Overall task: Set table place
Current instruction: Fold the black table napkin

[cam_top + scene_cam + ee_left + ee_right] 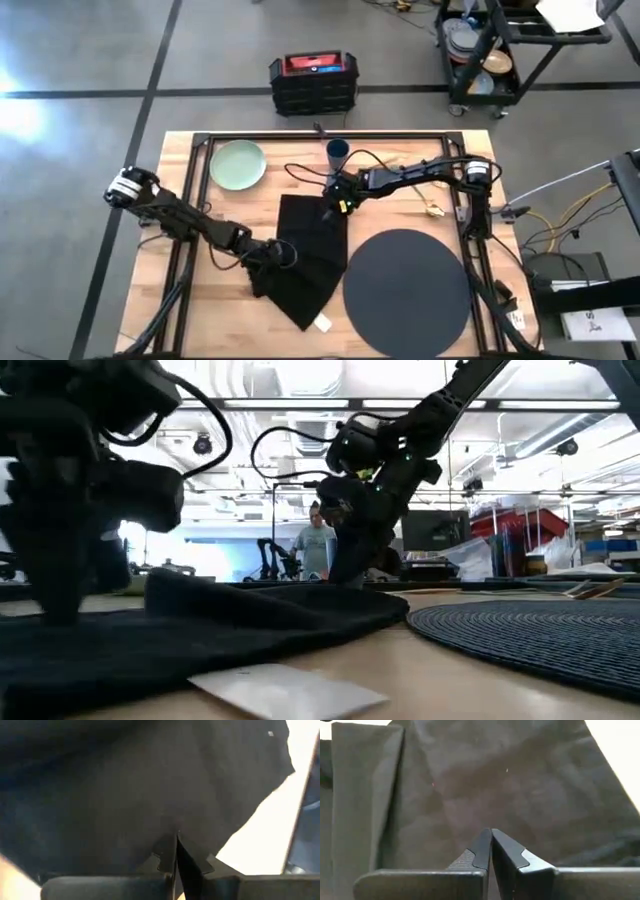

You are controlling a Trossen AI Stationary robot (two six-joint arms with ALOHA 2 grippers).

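— High view first: what do we lose sight of?
— The left gripper sits over the napkin's left edge, dark on dark, so we cannot make out its tips there. Its wrist view shows the fingers pressed together with black cloth at their tips. The right gripper is at the napkin's far right corner, and its wrist view shows the same: fingers closed, pinching cloth.
— So both are clenched on the napkin?
— We read it so.
— Which way does the napkin run?
— Its long axis goes far to near, leaning a little rightward, ending in a point near the front edge with a pale tag beside it. It lies rumpled mid-table, its right edge touching the placemat.
— And the room around it?
— Bare wood lies to its near left. The plate is far left, the cup far centre, and cutlery, too small to sort, beyond the placemat. A person stands in the room behind.
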